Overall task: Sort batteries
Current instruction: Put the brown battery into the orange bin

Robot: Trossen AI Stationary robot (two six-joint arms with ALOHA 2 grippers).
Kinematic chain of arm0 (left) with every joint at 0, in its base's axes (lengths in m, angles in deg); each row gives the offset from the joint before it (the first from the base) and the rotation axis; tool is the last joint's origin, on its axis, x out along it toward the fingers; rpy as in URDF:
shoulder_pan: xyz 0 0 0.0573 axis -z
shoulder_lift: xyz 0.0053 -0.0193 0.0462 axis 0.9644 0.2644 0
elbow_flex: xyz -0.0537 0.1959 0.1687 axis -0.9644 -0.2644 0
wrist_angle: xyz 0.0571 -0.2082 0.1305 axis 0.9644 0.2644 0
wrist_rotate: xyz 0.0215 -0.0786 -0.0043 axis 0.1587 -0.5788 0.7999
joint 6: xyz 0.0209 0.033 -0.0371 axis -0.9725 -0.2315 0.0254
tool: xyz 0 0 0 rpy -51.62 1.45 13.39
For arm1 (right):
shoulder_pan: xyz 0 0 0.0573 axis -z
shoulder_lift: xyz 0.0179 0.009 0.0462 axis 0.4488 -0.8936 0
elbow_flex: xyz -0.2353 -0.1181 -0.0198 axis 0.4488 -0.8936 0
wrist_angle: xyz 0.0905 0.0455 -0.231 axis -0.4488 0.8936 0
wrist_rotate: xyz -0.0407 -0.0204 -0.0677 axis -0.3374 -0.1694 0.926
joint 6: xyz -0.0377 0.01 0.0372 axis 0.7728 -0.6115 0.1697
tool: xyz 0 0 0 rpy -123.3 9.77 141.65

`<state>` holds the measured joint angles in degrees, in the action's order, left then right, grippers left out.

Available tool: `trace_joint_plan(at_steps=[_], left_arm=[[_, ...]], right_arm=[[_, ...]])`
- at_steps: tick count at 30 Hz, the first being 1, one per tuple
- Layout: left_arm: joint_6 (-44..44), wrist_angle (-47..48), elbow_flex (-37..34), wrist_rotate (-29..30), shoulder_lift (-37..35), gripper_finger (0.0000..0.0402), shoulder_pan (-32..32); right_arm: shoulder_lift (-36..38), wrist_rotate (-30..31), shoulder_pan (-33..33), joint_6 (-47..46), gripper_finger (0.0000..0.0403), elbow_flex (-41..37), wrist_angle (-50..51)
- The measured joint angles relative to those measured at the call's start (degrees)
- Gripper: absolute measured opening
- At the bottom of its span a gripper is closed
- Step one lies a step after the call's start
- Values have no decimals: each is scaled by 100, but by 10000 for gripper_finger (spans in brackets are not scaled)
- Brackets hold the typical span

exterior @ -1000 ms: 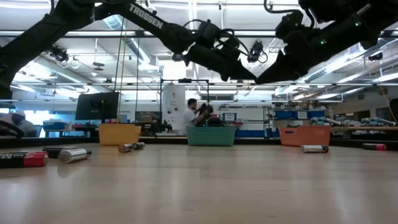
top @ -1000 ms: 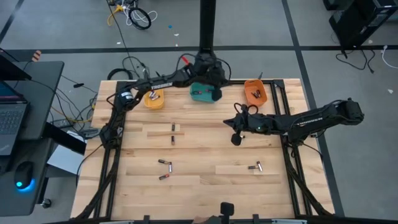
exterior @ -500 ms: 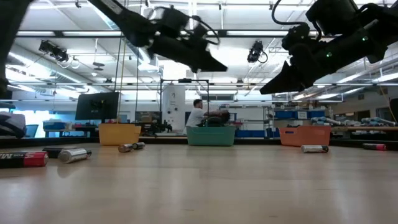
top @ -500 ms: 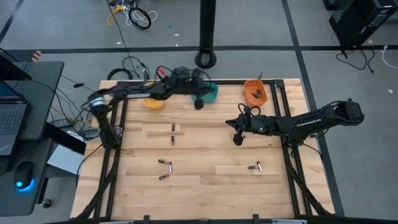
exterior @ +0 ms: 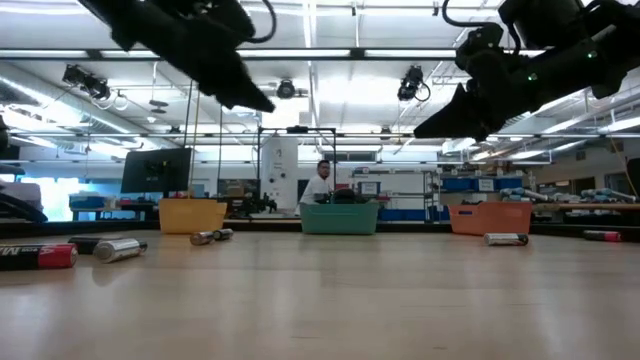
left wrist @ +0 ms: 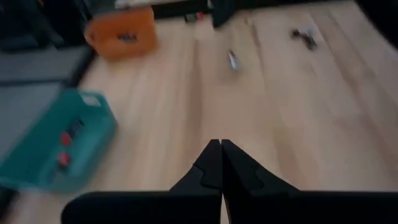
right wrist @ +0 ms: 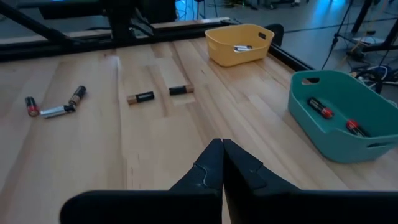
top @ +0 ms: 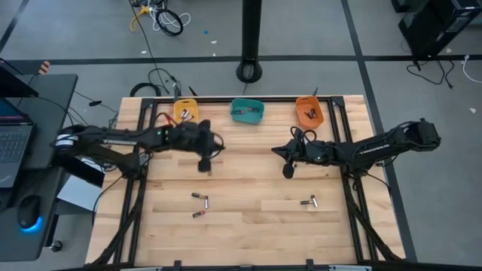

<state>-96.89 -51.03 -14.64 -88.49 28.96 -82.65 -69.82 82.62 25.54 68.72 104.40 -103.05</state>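
Three plastic bins are lined along the upper edge of the light wooden table [top: 248,181] in the high view: yellow bin [top: 186,112], teal bin [top: 247,111], orange bin [top: 309,110]. Loose cylindrical batteries remain on the boards: a pair at centre-left [right wrist: 155,94], a cluster at lower left [top: 199,205], two at lower right [top: 309,201].

Left gripper [left wrist: 219,163] is held above the centre-left pair, fingers pressed together, empty. Right gripper [right wrist: 219,158] is held mid-table right of centre, likewise pressed together, empty.

Risk judged: descent with fingers unparted would knock a cell rolling. Nothing is seen blocking either arm; the two arms are well apart.
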Motion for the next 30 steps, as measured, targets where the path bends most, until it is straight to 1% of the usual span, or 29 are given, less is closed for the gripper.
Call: trace_joint_plan(at_steps=[2,6,11,13,18,22,26,30], left_arm=[[169,454,-67,50,-165,3,253],[614,1502,-81,44,-175,3,700],[1102,2305,-87,46,-76,3,1246],[1305,2342,-78,45,-79,3,1460],[1919,2810,-78,28,-79,4,2092],[2438,3193,-78,96,-76,14,2664],[2822,3187,-78,223,-73,39,3031],[3160,3211,-76,304,137,77,3181]], right_arm=[[0,4,0,0,11,0,2],[0,33,1,9,11,0,-54],[0,33,0,14,12,0,-68],[0,33,0,20,12,0,-66],[-2,33,0,37,12,0,-53],[-2,33,0,155,12,0,-41],[-2,32,0,214,12,0,-40],[-2,26,23,319,12,0,-40]])
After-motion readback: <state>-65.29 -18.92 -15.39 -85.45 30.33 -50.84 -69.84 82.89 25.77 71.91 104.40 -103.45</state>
